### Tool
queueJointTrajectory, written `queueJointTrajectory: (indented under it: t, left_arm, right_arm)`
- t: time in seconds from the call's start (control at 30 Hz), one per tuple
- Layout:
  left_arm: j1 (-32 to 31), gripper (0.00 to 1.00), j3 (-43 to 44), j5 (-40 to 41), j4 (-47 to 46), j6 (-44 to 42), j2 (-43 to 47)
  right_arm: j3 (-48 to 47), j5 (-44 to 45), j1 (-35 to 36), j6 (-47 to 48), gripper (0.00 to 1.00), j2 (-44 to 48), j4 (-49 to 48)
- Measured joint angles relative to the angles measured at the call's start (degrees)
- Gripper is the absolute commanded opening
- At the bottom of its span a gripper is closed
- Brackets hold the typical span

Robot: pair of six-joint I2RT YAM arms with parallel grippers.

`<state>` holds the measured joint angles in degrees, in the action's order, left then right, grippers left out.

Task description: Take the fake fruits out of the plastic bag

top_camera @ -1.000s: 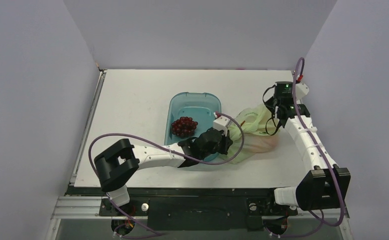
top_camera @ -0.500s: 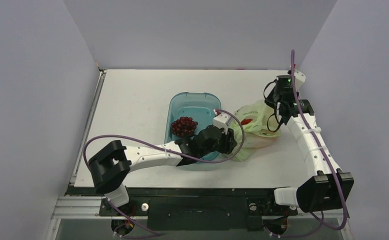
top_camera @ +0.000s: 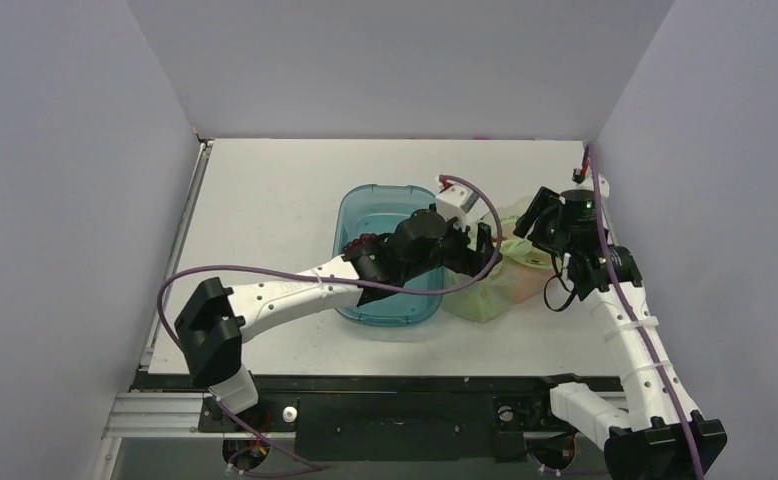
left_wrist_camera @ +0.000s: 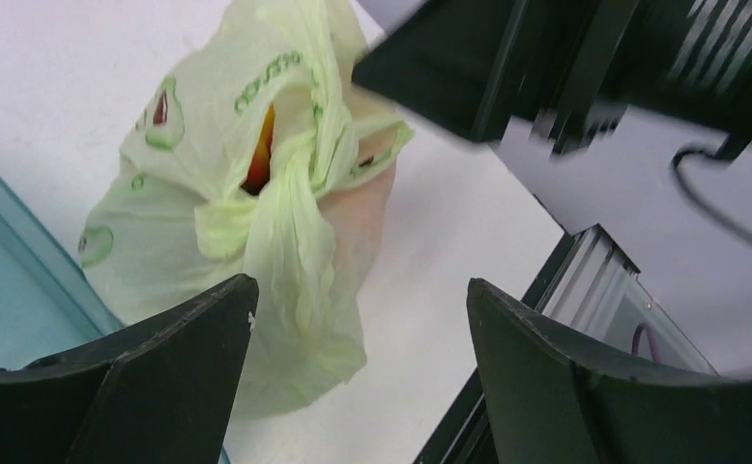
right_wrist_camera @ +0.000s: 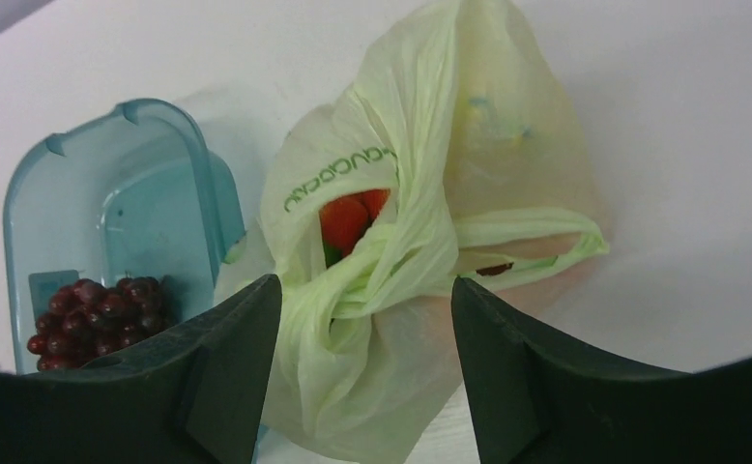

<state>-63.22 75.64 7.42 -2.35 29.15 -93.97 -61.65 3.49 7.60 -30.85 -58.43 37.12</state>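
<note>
I'm hovering my left gripper (left_wrist_camera: 361, 290) and right gripper (right_wrist_camera: 364, 285) over the bag (right_wrist_camera: 391, 164), both jaws spread, gripping nothing. The bag is lying on the table (right_wrist_camera: 691, 97) just beside the tray (right_wrist_camera: 111, 174), handles bunched together. The fruits (right_wrist_camera: 348, 217) are sitting inside, red-orange showing through the mouth. Risk I'm seeing: pinching only thin film, then dragging the whole bag into the grapes (right_wrist_camera: 92, 309).

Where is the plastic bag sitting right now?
In the top view, the plastic bag lies on the table right of centre, beside the right edge of the teal tray.
</note>
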Motion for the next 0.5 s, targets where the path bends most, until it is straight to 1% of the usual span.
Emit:
queueJointTrajectory:
  t: [0.07, 0.17, 0.23, 0.37, 0.4, 0.5]
  left_arm:
    - [0.9, 0.74, 4.15, -1.14, 1.05, -0.85, -2.25]
    - [1.86, 0.72, 11.1, -2.16, 3.8, -2.27, -7.41]
    - [2.01, 0.7, 15.02, -2.73, 5.86, -2.91, -11.32]
    - [2.01, 0.69, 19.67, -4.02, 8.9, -3.52, -17.53]
    - [2.01, 0.69, 19.76, -4.35, 9.73, -3.65, -18.27]
    - [1.86, 0.69, 19.47, -4.79, 11.63, -3.93, -18.82]
  right_arm:
    - [2.67, -0.7, -0.02, -0.35, 0.45, 0.81, 0.09]
    - [6.71, -4.26, -2.03, -1.18, 0.43, 0.85, -0.72]
    - [8.98, -8.59, -5.55, -1.51, 0.46, -0.02, -1.97]
    - [12.15, -16.5, -11.58, -2.36, 0.57, -3.32, -5.81]
    - [12.59, -17.49, -11.96, -2.45, 0.59, -3.96, -6.6]
    - [14.36, -19.74, -12.04, -2.82, 0.58, -4.5, -8.96]
